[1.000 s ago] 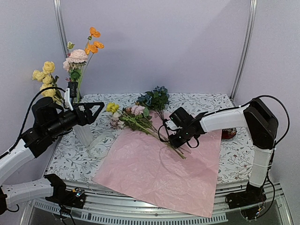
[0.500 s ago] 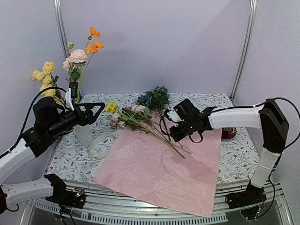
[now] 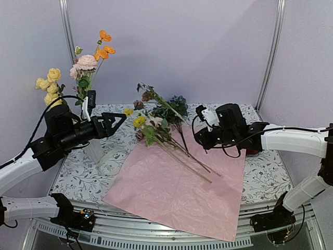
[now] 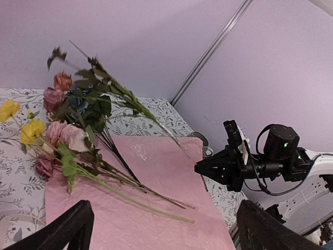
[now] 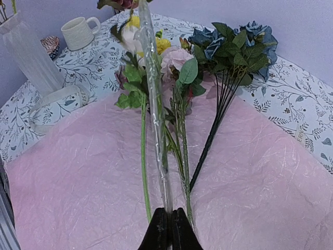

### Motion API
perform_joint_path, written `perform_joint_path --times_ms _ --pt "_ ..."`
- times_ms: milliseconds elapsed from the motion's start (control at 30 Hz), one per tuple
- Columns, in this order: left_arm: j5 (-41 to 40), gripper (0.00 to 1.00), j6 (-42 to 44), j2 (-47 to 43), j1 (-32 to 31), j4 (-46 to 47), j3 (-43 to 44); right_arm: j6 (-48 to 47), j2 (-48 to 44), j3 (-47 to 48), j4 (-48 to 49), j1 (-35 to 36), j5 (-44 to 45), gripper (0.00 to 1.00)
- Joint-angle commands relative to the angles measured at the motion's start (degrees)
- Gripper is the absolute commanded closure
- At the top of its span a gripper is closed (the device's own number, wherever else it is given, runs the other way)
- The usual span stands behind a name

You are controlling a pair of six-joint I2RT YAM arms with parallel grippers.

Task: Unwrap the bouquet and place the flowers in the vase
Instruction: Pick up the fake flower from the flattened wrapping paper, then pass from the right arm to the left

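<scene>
My right gripper [image 3: 201,136] is shut on the lower end of one long stem in a clear sleeve [image 5: 156,104], held up off the table; its small mauve blooms [image 3: 146,95] point up and left. The other flowers [image 3: 156,130], with blue roses [image 3: 175,107], lie on the opened pink wrapping paper [image 3: 177,192]. The white ridged vase [image 3: 94,149] stands at the left with yellow, pink and orange flowers [image 3: 86,63] in it. My left gripper [image 3: 117,122] hovers open beside the vase, holding nothing.
A cream ribbon [image 3: 107,166] lies on the floral tablecloth by the vase's foot. A cream mug [image 5: 78,32] stands behind the vase. A cup on a red saucer [image 3: 254,149] sits at the right, behind my right arm. Metal frame posts [image 3: 271,52] stand at the back.
My right gripper has closed on the stem and moved straight up, lifting it clear of the other flowers. The left gripper has shifted slightly right, still open.
</scene>
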Motion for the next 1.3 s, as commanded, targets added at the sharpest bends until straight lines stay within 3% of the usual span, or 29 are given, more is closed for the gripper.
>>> perform_joint_path --times_ms 0,367,400,467,600,833,1267 --pt "-2.4 0.02 -3.2 3.0 -5.1 6.7 0.3 1.9 -6.0 -3.3 9.2 -0.2 -1.8 0.96" --pt "-5.1 0.02 -0.1 17.1 -15.2 24.3 5.4 2.9 -18.7 -13.5 22.9 -0.2 -11.5 0.96" --pt "-5.3 0.04 0.4 18.5 -15.7 25.8 6.2 2.9 -19.7 -14.3 24.1 -0.2 -12.7 0.96" --pt "-5.2 0.19 2.3 21.3 -16.5 30.3 7.5 3.0 -21.3 -16.0 26.7 -0.2 -15.5 0.96" --pt "-4.4 0.22 3.8 25.4 -17.2 35.1 10.9 4.5 -23.6 -18.5 32.4 -0.1 -19.8 0.96" --pt "-1.1 0.31 5.0 28.4 -17.2 45.2 13.3 5.9 -23.3 -19.8 37.3 1.9 -22.6 0.96" --pt "1.6 0.40 5.5 28.9 -17.2 49.9 14.3 9.4 -17.2 -18.9 43.8 5.8 -26.6 0.97"
